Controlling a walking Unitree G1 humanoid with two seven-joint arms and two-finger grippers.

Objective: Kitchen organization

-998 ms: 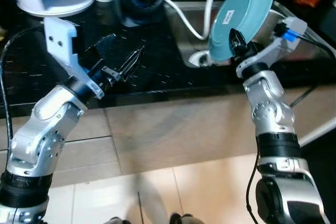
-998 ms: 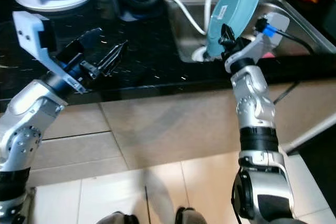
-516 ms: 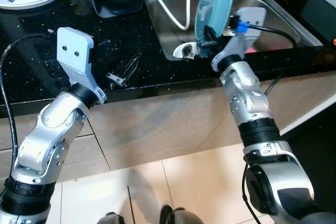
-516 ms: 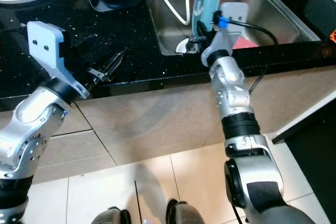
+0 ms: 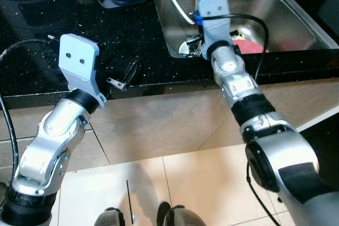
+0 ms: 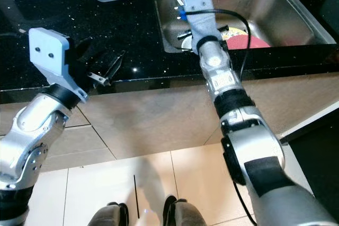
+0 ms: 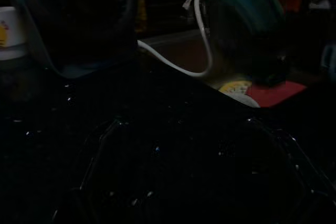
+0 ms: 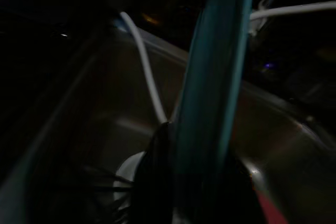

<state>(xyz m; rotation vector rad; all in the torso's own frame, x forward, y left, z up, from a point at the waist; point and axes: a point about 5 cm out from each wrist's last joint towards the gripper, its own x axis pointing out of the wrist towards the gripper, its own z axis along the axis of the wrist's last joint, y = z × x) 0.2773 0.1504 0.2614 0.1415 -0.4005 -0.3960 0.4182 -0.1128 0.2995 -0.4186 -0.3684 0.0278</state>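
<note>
The right gripper (image 8: pixel 197 192) is clamped on one round teal plate (image 8: pixel 212 77), held edge-on above the steel sink (image 5: pixel 275 19); next, judge where to set it. At nine o'clock, the left gripper (image 5: pixel 121 75) hovers, apparently parted and empty, over the black counter (image 5: pixel 79 19). One white hose (image 5: pixel 172 1), one red item (image 6: pixel 243 39).

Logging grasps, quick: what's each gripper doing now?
Left gripper: open, empty, over the counter.
Right gripper: shut on the teal plate, above the sink.

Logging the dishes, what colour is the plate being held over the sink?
Teal blue plate, seen edge-on; clearest in the right wrist view.
</note>
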